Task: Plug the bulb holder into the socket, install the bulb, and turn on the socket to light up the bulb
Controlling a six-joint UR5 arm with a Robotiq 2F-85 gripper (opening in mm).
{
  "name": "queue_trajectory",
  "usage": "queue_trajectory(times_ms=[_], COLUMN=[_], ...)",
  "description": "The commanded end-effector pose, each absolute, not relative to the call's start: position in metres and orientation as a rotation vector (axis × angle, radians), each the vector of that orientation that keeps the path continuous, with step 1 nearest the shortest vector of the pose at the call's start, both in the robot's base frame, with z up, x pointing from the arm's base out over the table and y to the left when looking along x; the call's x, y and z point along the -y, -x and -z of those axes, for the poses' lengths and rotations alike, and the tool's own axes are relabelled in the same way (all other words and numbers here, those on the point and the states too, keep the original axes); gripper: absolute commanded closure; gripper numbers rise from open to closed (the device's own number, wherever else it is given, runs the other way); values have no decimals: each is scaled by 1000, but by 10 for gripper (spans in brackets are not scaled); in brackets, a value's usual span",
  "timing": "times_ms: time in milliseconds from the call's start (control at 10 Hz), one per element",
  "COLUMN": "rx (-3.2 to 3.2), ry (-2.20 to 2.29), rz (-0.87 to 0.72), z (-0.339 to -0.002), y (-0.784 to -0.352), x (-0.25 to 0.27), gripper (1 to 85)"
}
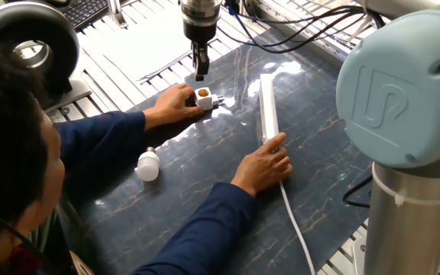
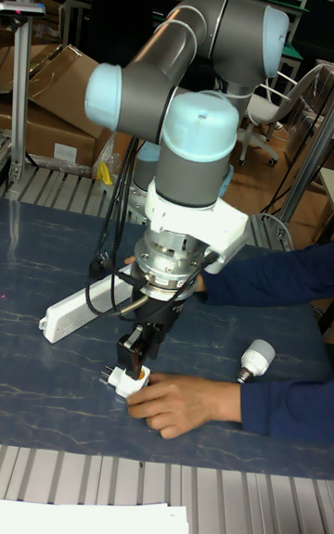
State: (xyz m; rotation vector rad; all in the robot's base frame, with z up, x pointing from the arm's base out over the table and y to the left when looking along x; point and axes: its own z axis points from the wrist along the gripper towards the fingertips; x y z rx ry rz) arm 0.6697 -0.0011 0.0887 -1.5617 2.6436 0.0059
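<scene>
tool: the two-finger tool (image 1: 200, 72) on the grey-and-pale-blue UR5 arm (image 2: 190, 149) points straight down, right above the holder. The fingers look partly open with nothing between them. In the tall fixed view the tips (image 2: 134, 360) sit just over the holder's top; can't tell if they actually touch it.

bulb holder: small white cube-like plug-in adapter with a round orange-copper opening (image 1: 204, 98), on the dark blue marbled tabletop (image 1: 205, 176) towards its far edge in the fixed view. Orange opening faces up, plug prongs stick out sideways towards the strip.

person's hand on holder: one hand (image 1: 173, 105) in a dark blue sleeve is pinching the holder from the side, touching it. Same hand in the tall view (image 2: 181, 402), wrapped around the white cube (image 2: 125, 379).

socket: long white rectangular power strip (image 1: 267, 109), lying flat, well apart from the holder, with a white cord (image 1: 296, 229) running off its near end towards the tabletop's near edge.

other hand: the person's second hand (image 1: 264, 164) rests on the near end of the strip, fingers touching it.

bulb: small white bulb with a rounded frosted dome and narrower neck (image 1: 147, 164), lying on its side near the left edge of the tabletop, close to the person's arm, nobody touching it.
</scene>
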Motion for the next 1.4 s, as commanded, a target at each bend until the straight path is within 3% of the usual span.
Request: queue_trajectory(times_ms=[0, 1100, 1200, 1300], rx=[-2577, -2584, -2594, -2622], ry=[1650, 1579, 1550, 1475], rz=[-21, 28, 35, 35], z=[-77, -47, -47, -47], y=[-667, -682, -684, -687], x=[3, 0, 0, -3], gripper=[333, 327, 383, 697])
